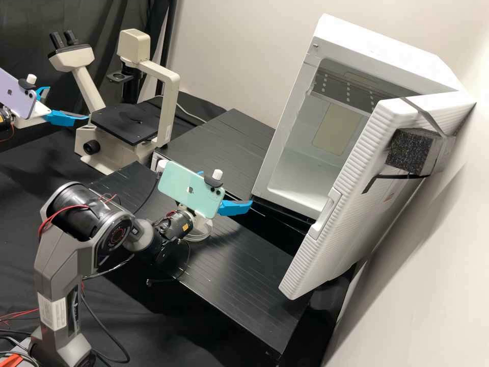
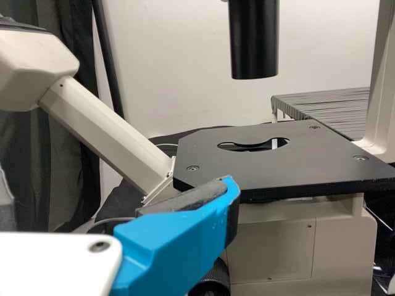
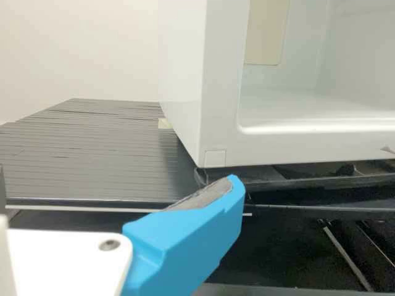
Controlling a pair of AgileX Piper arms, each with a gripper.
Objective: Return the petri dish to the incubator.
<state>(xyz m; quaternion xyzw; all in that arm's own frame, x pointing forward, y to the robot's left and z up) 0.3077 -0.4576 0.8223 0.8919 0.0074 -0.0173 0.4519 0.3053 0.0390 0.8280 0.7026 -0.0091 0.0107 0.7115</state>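
Item: left gripper (image 1: 69, 103), at nine o'clock from the microscope; fingers wide apart. Item: microscope (image 1: 169, 102), at ten o'clock from the right gripper (image 1: 227, 187). Item: petri dish (image 1: 199, 237), clear, lay on the black worktop (image 1: 229, 265), at seven o'clock from the right gripper, whose fingers stood wide. Item: white incubator (image 1: 293, 109), at two o'clock from that gripper; door (image 1: 351, 204) open.
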